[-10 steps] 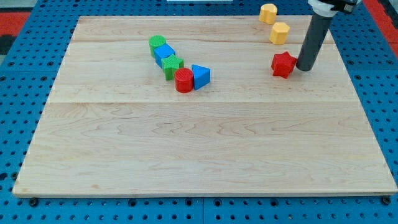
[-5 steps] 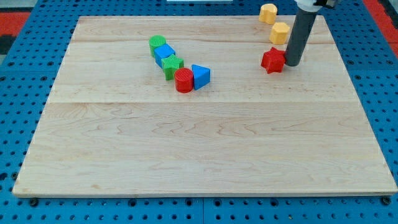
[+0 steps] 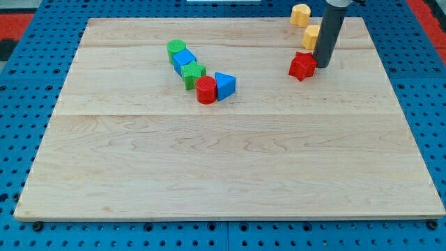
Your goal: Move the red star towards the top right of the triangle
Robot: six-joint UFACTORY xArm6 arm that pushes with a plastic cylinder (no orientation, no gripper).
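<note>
The red star (image 3: 302, 66) lies on the wooden board (image 3: 223, 160) at the upper right. My tip (image 3: 321, 65) touches the star's right side. The blue triangle (image 3: 224, 85) lies left of the star, near the board's upper middle, with a wide gap between them. A red cylinder (image 3: 205, 90) touches the triangle's left side.
A green star (image 3: 193, 73), a blue block (image 3: 184, 61) and a green cylinder (image 3: 175, 49) form a diagonal chain up-left from the red cylinder. Two yellow blocks sit near the top right: one (image 3: 300, 14) at the board's top edge, one (image 3: 311, 35) partly hidden behind the rod.
My tip has moved left and slightly up, pushing the red star leftward toward the triangle. The other blocks have not moved.
</note>
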